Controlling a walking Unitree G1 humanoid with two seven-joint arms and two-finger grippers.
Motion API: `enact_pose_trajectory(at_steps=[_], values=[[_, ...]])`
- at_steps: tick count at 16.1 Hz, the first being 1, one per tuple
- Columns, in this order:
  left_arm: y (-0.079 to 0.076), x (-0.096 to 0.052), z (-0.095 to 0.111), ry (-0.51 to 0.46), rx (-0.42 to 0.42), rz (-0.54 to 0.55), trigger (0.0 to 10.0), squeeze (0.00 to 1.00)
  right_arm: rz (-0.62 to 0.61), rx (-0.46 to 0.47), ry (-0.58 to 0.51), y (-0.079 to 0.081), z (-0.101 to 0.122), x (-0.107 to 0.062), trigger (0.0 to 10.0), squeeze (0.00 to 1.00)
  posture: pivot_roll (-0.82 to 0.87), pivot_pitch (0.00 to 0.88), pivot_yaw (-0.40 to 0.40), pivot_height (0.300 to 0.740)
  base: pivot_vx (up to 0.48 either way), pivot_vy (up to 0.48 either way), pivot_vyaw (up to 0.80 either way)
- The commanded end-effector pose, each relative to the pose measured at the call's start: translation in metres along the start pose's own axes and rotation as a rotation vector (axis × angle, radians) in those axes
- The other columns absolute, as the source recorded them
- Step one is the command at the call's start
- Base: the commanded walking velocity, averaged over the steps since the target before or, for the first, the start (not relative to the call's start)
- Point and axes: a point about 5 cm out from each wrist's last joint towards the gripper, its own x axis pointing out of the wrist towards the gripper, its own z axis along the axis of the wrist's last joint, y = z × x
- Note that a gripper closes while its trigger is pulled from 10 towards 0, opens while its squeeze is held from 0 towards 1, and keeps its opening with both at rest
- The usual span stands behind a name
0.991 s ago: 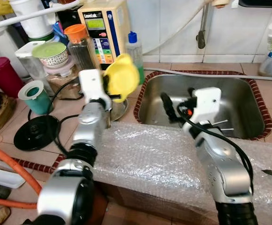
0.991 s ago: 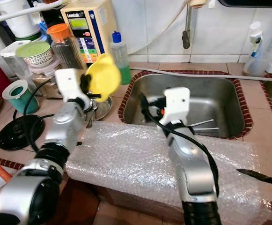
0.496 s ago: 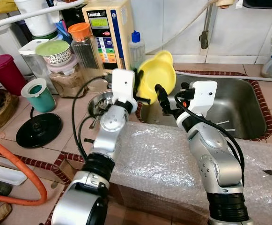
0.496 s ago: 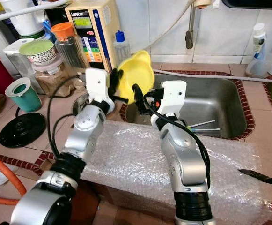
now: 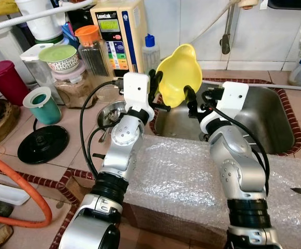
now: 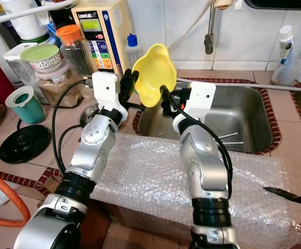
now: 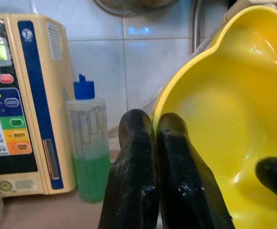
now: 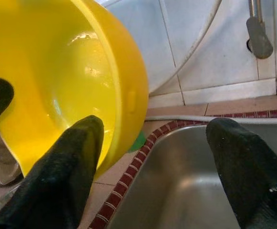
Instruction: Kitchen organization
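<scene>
one yellow bowl (image 5: pixel 178 72), two end effectors, one sink (image 5: pixel 274 116)

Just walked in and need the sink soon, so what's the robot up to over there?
It is holding a yellow bowl up over the left edge of the steel sink. The left pincer is shut on the bowl's rim. The right pincer is open right beside it, one finger inside the bowl, as if to take it over. Jars and bottles crowd the counter to the left.

Bowl (image 5: pixel 178 74) over sink (image 5: pixel 274 124) left edge, between both claws; bottle (image 5: pixel 149 51) behind, jars (image 5: pixel 90 49) left
</scene>
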Motion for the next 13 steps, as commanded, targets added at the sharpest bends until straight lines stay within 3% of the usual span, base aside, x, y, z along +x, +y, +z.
enact_pose_trajectory(at_steps=[1,6,13], values=[[-0.0029,-0.0009,0.0039,-0.018,-0.013,-0.015,0.0,0.00,0.006,0.022,-0.015,0.0046,0.0057,0.0055,0.0,0.00,-0.12,0.000,0.138,0.740,0.000,0.000,0.00],[-0.0034,-0.0031,0.0018,0.005,-0.018,-0.023,0.0,0.00,-0.008,0.055,-0.041,0.0046,0.0106,0.0130,0.0,0.00,-0.11,0.000,0.147,0.740,0.000,0.000,0.00],[-0.0077,-0.0060,-0.0003,0.006,-0.044,-0.031,0.0,0.00,-0.028,0.089,-0.013,-0.0037,0.0044,0.0077,0.0,0.00,-0.12,0.000,0.133,0.740,0.000,0.000,0.00]])
